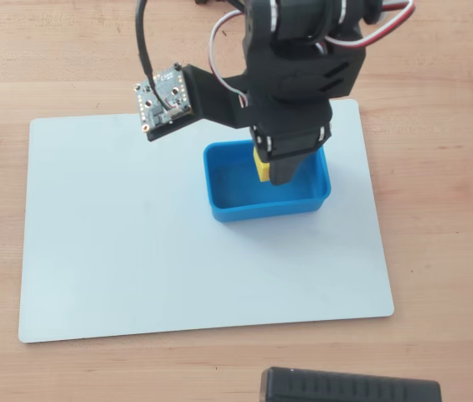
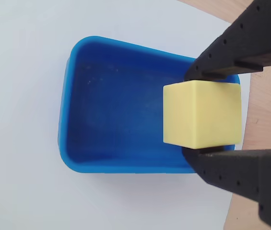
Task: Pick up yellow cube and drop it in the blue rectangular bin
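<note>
My black gripper [image 1: 275,167] is shut on the yellow cube [image 1: 259,165] and holds it above the blue rectangular bin [image 1: 219,197], over the bin's right half in the overhead view. In the wrist view the yellow cube [image 2: 202,115] sits clamped between my two black fingers [image 2: 221,57], with the blue bin [image 2: 77,163] below and nothing lying in it. The cube hangs over the bin's right end in that view.
The bin stands on a white sheet [image 1: 136,251] laid on a wooden table [image 1: 445,209]. A black box [image 1: 349,389] lies at the table's front edge. The wrist camera board [image 1: 162,99] sticks out to the left of the arm in the overhead view.
</note>
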`<state>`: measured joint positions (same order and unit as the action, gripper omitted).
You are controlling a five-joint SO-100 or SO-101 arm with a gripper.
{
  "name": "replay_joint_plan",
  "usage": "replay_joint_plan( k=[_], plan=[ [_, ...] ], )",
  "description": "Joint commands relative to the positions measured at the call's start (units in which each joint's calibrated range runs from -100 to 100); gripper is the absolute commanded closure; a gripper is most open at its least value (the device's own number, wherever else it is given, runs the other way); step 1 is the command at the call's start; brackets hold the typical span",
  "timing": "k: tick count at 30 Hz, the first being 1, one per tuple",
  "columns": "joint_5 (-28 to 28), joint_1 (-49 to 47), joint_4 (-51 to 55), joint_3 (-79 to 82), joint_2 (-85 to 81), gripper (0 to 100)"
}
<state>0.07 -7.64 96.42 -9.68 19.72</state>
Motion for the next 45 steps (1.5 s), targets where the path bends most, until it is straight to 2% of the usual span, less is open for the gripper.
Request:
replay_joint_plan(
  k=[1,5,18,20,24,31,35,45],
  plan=[
    [0.68,-1.96,-0.96,0.14,-10.48,96],
    [0.68,-1.87,-0.96,0.05,-11.41,87],
    [0.63,-1.02,-0.22,0.59,-21.44,84],
    [0.63,-1.02,-0.14,0.59,-25.90,86],
    [0.63,0.53,0.36,2.59,-31.85,98],
    [0.29,3.96,-4.27,16.68,-46.15,100],
    [-0.10,6.53,-10.46,29.32,-55.63,100],
    [-0.68,4.73,-25.24,61.32,-75.32,100]
  ],
)
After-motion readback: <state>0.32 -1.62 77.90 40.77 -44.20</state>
